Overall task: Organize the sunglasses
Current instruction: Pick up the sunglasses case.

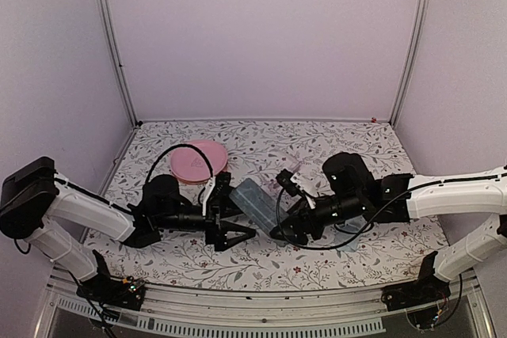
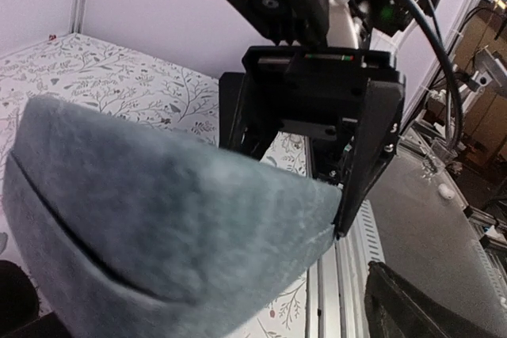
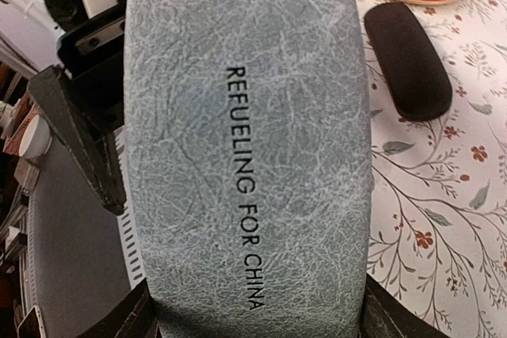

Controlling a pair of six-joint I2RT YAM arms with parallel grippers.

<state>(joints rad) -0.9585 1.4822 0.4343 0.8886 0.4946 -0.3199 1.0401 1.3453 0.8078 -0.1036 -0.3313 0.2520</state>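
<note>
While the right claw (image 1: 283,231) clamps the grey-blue case (image 3: 245,156) toward the tabletop's (image 1: 356,144) six o'clock and the left claw (image 1: 231,215) gapes, no sunglasses show. They are probably light and brittle, best gripped at the frame's bridge.

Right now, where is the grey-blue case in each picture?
Top external: the grey-blue case sits just below the picture's middle.
Left wrist: the case fills the lower left, very close.
Right wrist: the case fills the middle, with black lettering.
Shared landmark: the flowery table top, in all three.
</note>
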